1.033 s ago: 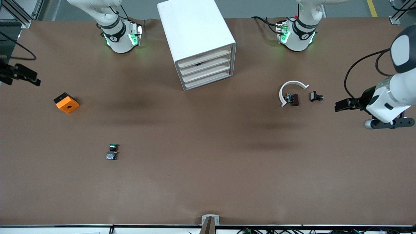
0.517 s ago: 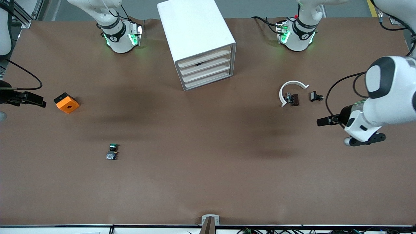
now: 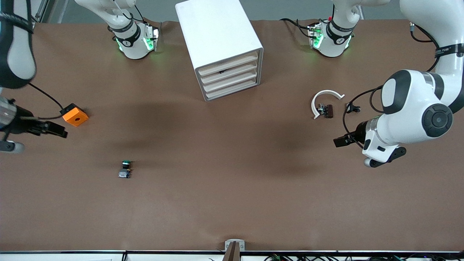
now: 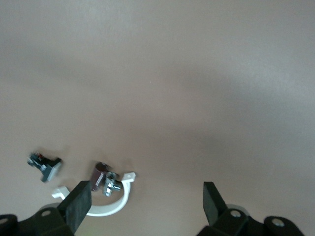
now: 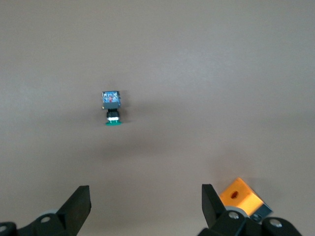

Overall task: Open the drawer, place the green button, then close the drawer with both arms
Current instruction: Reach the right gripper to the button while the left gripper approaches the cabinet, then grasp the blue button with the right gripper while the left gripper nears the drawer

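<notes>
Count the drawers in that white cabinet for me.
4, stacked in the cabinet: top drawer, second, third, bottom. All look shut.

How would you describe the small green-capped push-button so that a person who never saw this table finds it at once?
Start at the white boxy cabinet with four cream drawer fronts, then move toward the right arm's end of the brown table and nearer to the front camera. There the small green-capped push-button lies alone. Unlike the orange cube with a hole, it is tiny, with a black body and bluish-grey base.

light: even, overhead | shadows: soft blotches on table (image 3: 232, 203) | wrist views: perhaps slightly soft
</notes>
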Controlling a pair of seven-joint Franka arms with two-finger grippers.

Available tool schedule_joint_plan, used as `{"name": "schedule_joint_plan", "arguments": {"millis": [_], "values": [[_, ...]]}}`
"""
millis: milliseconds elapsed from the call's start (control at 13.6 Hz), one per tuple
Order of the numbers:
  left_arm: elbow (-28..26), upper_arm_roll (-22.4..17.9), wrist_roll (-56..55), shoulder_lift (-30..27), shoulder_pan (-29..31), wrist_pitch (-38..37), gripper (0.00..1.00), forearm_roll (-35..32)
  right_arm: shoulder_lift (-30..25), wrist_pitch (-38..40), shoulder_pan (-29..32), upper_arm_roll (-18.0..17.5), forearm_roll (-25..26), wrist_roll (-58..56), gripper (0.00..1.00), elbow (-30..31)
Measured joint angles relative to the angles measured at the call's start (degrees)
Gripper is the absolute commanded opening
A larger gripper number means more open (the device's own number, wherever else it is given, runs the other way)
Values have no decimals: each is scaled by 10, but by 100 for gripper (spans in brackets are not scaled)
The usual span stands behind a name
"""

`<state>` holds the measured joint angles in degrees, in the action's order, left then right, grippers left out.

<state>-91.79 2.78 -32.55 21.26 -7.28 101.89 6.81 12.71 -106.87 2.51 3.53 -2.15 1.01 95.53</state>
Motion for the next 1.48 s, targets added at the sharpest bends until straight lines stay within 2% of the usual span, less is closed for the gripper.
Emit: {"name": "schedule_joint_plan", "arguments": {"millis": [295, 590, 738, 1107, 1476], "values": [[17, 2, -149, 23, -29, -2, 100, 27, 54, -70, -28, -1, -1, 61, 100, 5], [57, 9, -299, 59, -44, -59, 100, 77, 122, -238, -47, -1, -1, 87, 100, 60], [62, 10, -379, 87, -50, -70, 100, 129, 153, -294, -50, -1, -1, 90, 100, 80], [82, 12, -508, 175, -55, -136, 100, 262, 194, -346, -63, -2, -1, 92, 100, 86], [90, 14, -644, 240, -82, -198, 100, 342, 232, -399, -80, -3, -1, 105, 100, 87]]}}
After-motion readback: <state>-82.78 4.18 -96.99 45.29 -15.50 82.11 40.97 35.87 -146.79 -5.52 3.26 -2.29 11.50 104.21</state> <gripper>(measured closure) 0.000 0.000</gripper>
